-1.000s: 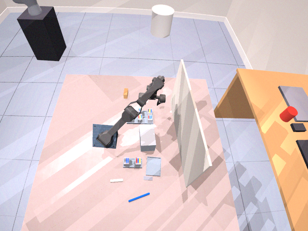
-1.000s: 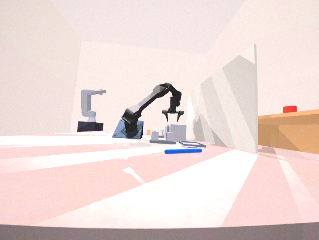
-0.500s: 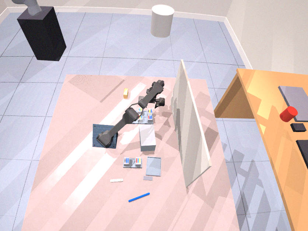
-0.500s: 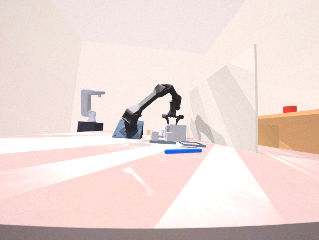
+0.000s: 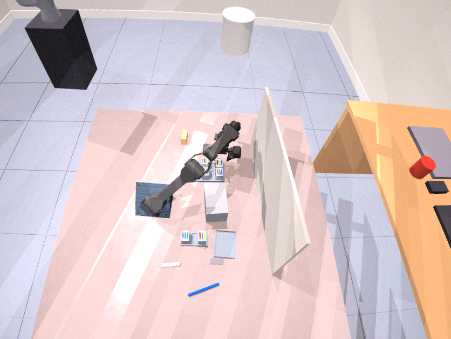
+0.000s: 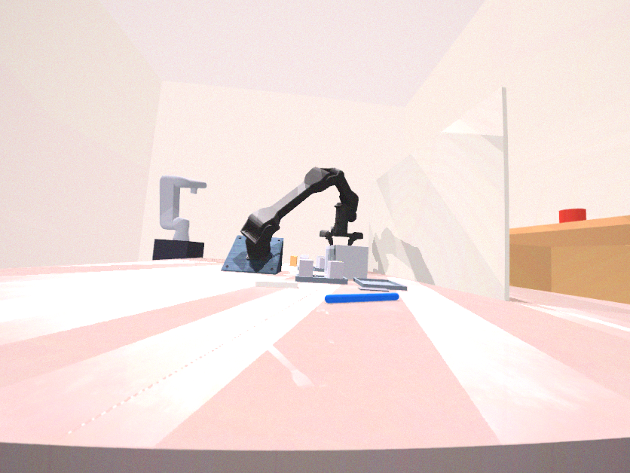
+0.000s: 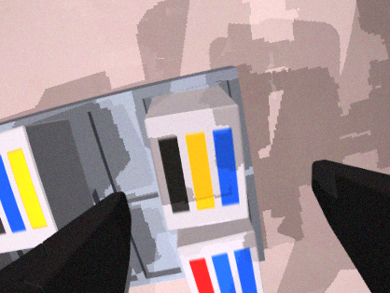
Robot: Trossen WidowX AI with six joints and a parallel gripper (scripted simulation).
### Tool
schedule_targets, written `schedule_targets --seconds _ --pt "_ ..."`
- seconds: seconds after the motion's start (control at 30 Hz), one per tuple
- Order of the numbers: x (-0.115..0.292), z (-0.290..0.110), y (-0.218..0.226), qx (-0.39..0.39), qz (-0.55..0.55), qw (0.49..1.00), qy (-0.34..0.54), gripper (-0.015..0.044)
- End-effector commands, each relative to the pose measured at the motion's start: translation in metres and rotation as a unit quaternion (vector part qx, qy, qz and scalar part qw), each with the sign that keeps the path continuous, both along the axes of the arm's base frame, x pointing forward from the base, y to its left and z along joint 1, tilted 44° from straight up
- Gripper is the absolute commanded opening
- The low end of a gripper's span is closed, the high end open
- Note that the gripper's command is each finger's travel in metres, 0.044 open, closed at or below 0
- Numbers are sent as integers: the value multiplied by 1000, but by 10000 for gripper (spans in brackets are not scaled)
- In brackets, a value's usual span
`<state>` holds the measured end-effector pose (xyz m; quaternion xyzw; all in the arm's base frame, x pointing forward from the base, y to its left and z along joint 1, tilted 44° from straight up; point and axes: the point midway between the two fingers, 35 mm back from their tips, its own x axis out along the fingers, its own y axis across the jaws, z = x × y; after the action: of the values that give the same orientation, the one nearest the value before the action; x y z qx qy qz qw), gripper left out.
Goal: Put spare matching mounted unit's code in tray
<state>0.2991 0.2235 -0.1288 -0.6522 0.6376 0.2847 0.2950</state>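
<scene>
The grey mounted unit [image 5: 216,197] [image 6: 353,262] stands mid-table; its printed back is hidden now. A white spare [image 5: 219,162] [image 7: 201,170] with black, yellow and blue bars stands in the corner of a grey rack [image 5: 212,178] [image 7: 125,140]. My gripper [image 5: 221,150] [image 6: 340,243] [image 7: 221,190] is open above it, with one finger on each side of the spare in the wrist view and a gap at both. A spare with red and two blue bars [image 5: 219,172] [image 7: 226,268] stands right beside it. The tray [image 5: 224,244] [image 6: 381,282] is empty.
A tall pale panel [image 5: 280,175] [image 6: 473,218] stands to the right of the arm. A smaller rack [image 5: 193,239] with two spares stands left of the tray. A blue rod [image 5: 203,289] [image 6: 361,297], a white bar [image 5: 170,264] and a yellow block [image 5: 184,137] lie further out.
</scene>
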Motion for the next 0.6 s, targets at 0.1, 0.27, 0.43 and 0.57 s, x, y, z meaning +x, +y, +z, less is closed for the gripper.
schedule_targets --seconds 0.1,0.27,0.43,0.57 --pt "0 -9 -9 -5 3 1000 2 300" --pt "0 -15 -15 -5 3 1000 2 300" --pt "-1 -21 -20 -5 3 1000 2 300" --pt "-1 -26 -25 -5 3 1000 2 300"
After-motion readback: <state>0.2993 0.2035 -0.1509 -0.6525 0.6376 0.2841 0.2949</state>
